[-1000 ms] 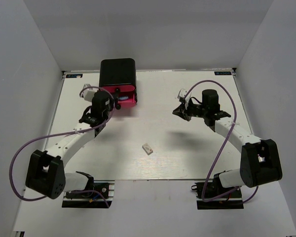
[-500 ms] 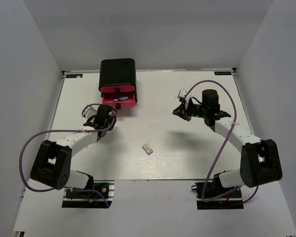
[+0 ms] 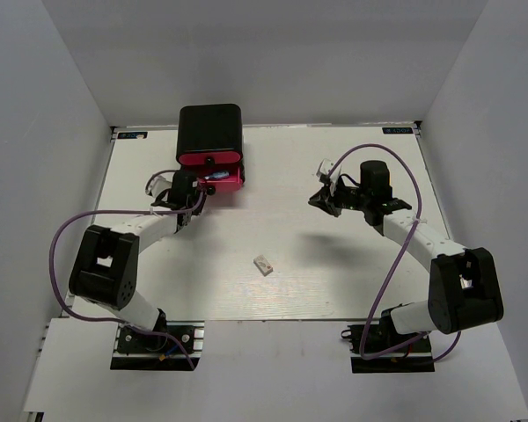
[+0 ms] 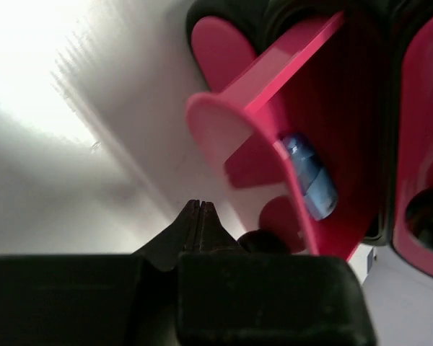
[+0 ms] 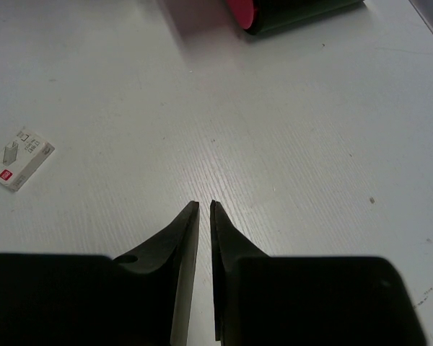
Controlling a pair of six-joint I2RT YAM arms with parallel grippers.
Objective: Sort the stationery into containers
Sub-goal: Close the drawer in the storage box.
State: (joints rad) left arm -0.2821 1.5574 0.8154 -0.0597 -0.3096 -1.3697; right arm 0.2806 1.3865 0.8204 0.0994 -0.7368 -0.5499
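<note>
While the right hand (image 5: 205, 205) holds the same place as a second earlier, the left hand (image 4: 200, 207) is the part that changes. It leaves the front of the open drawer (image 4: 234, 140), pulls back toward the near edge, then returns to the drawer's left front corner. Its fingers are now pressed fully together, holding nothing, with the tips just beside the small black knob (image 4: 263, 239). The drawer stands out from the black box (image 3: 209, 127) at the far left of the surface (image 3: 334, 272), and a light blue piece (image 4: 309, 180) lies inside it. Judged from this, the deposit into that drawer is done and the closed hand is set to nudge the drawer shut; whether it touches the front yet cannot be told. The right hand hangs above the surface right of centre, its fingers a narrow slit apart and empty. The whitish block (image 3: 264, 264) lies unmoved near the middle, well apart from both hands and from the box, so one piece at least remains to be sorted.
</note>
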